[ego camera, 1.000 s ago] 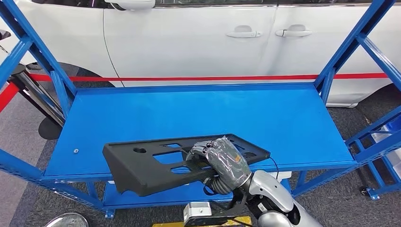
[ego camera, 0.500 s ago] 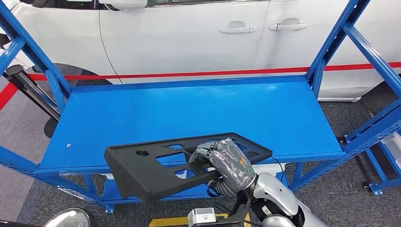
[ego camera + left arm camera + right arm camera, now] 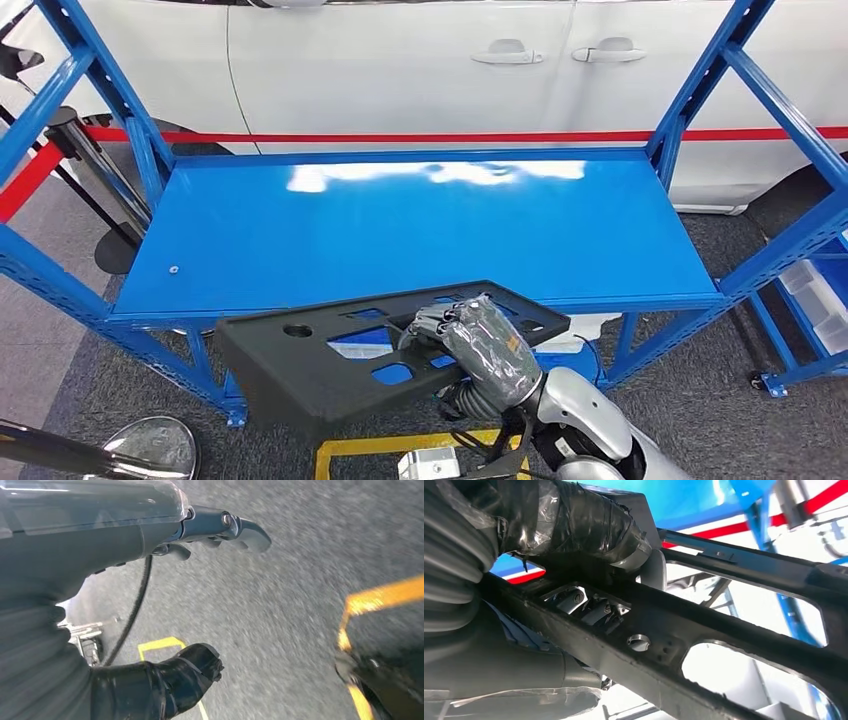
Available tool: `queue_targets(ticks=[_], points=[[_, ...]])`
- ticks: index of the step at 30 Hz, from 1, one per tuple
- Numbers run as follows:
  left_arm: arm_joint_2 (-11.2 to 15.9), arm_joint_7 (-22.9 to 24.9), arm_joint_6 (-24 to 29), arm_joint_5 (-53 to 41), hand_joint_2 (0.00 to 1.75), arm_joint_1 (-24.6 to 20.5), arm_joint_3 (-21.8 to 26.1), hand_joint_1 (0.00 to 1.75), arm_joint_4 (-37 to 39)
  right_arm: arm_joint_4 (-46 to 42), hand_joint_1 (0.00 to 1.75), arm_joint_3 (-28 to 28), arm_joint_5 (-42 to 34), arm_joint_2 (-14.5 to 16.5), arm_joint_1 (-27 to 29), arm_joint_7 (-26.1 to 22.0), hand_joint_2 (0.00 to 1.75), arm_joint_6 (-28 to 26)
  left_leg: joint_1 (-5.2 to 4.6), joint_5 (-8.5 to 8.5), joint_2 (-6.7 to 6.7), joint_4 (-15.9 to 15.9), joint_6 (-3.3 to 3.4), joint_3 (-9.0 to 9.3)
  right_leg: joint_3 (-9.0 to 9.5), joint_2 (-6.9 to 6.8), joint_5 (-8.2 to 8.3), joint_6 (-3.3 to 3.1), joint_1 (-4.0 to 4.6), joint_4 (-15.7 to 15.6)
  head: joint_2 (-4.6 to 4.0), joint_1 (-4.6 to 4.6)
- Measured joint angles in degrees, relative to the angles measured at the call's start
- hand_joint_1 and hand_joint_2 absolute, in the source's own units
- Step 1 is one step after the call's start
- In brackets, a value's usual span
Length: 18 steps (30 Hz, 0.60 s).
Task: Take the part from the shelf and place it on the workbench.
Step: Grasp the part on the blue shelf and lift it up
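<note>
A white car [image 3: 420, 70] behind a red barrier belt fills the top of the head view, behind a blue shelf [image 3: 420, 225] whose flat deck crosses the middle of the frame between slanted blue posts. The floor around is grey carpet, with yellow tape [image 3: 400, 445] at the bottom centre. In the lower left corner there is a round shiny metal object [image 3: 150, 447].

The black part [image 3: 330, 365] sits in the lower centre of the head view, in front of the shelf's front edge and overlapping it, its longer portion reaching to the left of the hand. It is a flat plate with several cut-outs and one round hole near its left end.

The right hand [image 3: 478, 338], wrapped in clear plastic film, is at the right portion of the part, its fingers closed around a bar of it. In the right wrist view the thumb [image 3: 589, 525] presses on one face of the part [image 3: 724, 635] and the other fingers show through a cut-out.

In the left wrist view the left hand [image 3: 165, 605] hangs over the grey floor, its fingers apart and holding nothing.
</note>
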Motion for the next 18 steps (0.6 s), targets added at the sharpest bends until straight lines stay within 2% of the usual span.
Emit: queue_targets(ticks=[1,2,3,4,6,7,8,10,11,12,13,14,15,16,17,18], points=[[0.13,-0.20,0.22,-0.15,1.75,-0.14,0.01,0.00,0.36,-0.15,1.75,0.18,-1.27,-0.13,0.00,-0.63,1.75,0.43,-0.02,0.53,0.03,0.19,-0.04,-0.88,0.13,-0.01,-0.17,0.10,-0.04,2.01,0.00,-0.01],[0.23,-0.37,0.42,-0.22,1.75,-0.31,0.01,0.00,0.72,-0.39,1.75,0.41,-2.48,-0.22,-0.02,-1.12,1.75,0.96,-0.02,0.98,0.04,0.41,-0.14,-1.73,1.19,-0.02,0.79,0.12,-0.07,2.12,0.00,0.00],[0.32,-0.52,0.58,-0.23,1.75,-0.48,0.01,0.00,1.10,-0.69,1.75,0.61,-3.48,-0.32,-0.05,-1.47,1.75,1.53,-0.03,1.40,0.02,0.65,-0.28,-2.53,3.33,-0.02,2.31,0.03,-0.07,0.15,0.00,0.00],[0.39,-0.66,0.69,-0.25,1.75,-0.67,-0.01,0.00,1.48,-1.09,1.75,0.80,-4.15,-0.39,-0.15,-1.70,1.75,2.04,-0.03,1.79,-0.01,0.92,-0.46,-3.17,6.39,-0.02,3.43,-0.20,-0.04,-3.55,0.00,0.00],[0.46,-0.84,0.90,-0.29,1.75,-0.90,-0.05,0.00,2.19,-2.04,1.75,1.15,-4.83,-0.48,-0.57,-1.94,1.75,2.70,-0.15,2.56,-0.05,1.24,-1.07,-3.97,12.06,-0.03,3.55,-0.80,0.30,-11.55,0.00,-0.02],[0.52,-0.93,0.99,-0.31,1.75,-0.98,-0.07,0.00,2.52,-2.53,1.75,1.34,-5.00,-0.51,-0.83,-2.00,1.75,2.88,-0.17,2.99,-0.03,1.22,-1.43,-4.07,13.56,-0.01,3.12,-1.10,0.51,-14.00,0.00,0.02],[0.59,-0.98,1.12,-0.32,1.75,-1.03,-0.08,0.00,2.86,-2.94,1.75,1.53,-5.11,-0.55,-1.12,-2.01,1.75,2.98,-0.17,3.47,0.00,1.08,-1.81,-4.11,13.93,-0.01,2.98,-1.35,0.70,-15.00,0.00,0.05],[1.06,-1.16,1.60,-0.33,1.75,-1.25,-0.08,0.00,3.84,-3.52,1.75,1.96,-4.88,-0.61,-2.14,-1.60,1.75,3.06,-0.23,3.92,-0.16,0.98,-2.54,-4.41,13.02,-0.16,4.18,-2.08,0.51,-15.48,0.00,0.13],[1.42,-1.34,1.94,-0.33,1.75,-1.47,-0.09,0.00,4.53,-3.69,1.75,2.22,-4.61,-0.62,-3.06,-1.13,1.75,3.10,-0.27,2.84,-0.29,1.73,-2.84,-4.99,12.40,-0.25,4.96,-2.58,0.33,-15.75,0.00,0.09],[1.84,-1.56,2.34,-0.33,1.75,-1.74,-0.09,0.00,5.36,-3.85,1.75,2.49,-4.36,-0.63,-4.23,-0.51,1.75,3.23,-0.29,0.66,-0.42,3.43,-3.10,-5.76,11.63,-0.34,5.85,-3.04,0.16,-16.06,0.00,0.05],[2.30,-1.80,2.72,-0.30,1.75,-2.11,-0.10,0.00,6.26,-4.00,1.75,2.76,-4.22,-0.64,-5.57,0.13,1.75,3.49,-0.20,-2.39,-0.48,6.14,-3.30,-6.65,10.90,-0.39,6.64,-3.35,0.15,-16.14,0.00,0.02],[2.73,-1.98,3.05,-0.27,1.75,-2.51,-0.10,0.00,7.22,-4.12,1.75,3.02,-4.27,-0.64,-6.97,0.71,1.75,3.90,-0.18,-5.29,-0.47,9.51,-3.49,-7.42,9.99,-0.37,7.36,-3.58,0.20,-16.12,0.00,-0.02],[3.20,-2.09,3.33,-0.25,1.75,-2.94,-0.10,0.00,8.17,-4.22,1.75,3.29,-4.48,-0.63,-8.36,1.18,1.75,4.45,-0.15,-7.18,-0.46,12.89,-3.67,-7.91,9.05,-0.39,8.06,-3.60,0.27,-15.98,0.00,-0.02],[3.74,-2.16,3.56,-0.25,1.75,-3.39,-0.10,0.00,9.08,-4.31,1.75,3.59,-4.77,-0.61,-9.70,1.53,1.75,5.07,-0.14,-7.59,-0.46,15.43,-3.81,-7.94,8.05,-0.43,8.71,-3.56,0.31,-15.76,0.00,-0.01],[4.28,-2.18,3.73,-0.29,1.75,-3.86,-0.14,0.00,9.97,-4.41,1.75,3.92,-5.04,-0.53,-10.91,1.81,1.75,5.67,-0.12,-6.69,-0.45,16.59,-3.89,-7.33,7.01,-0.47,9.31,-3.48,0.33,-15.47,0.00,-0.02],[4.86,-2.19,3.91,-0.34,1.75,-4.28,-0.20,0.00,10.82,-4.57,1.75,4.30,-5.18,-0.37,-11.95,2.11,1.75,6.19,-0.10,-5.01,-0.45,15.87,-3.91,-5.82,5.96,-0.51,9.87,-3.34,0.32,-15.09,0.00,-0.02]])
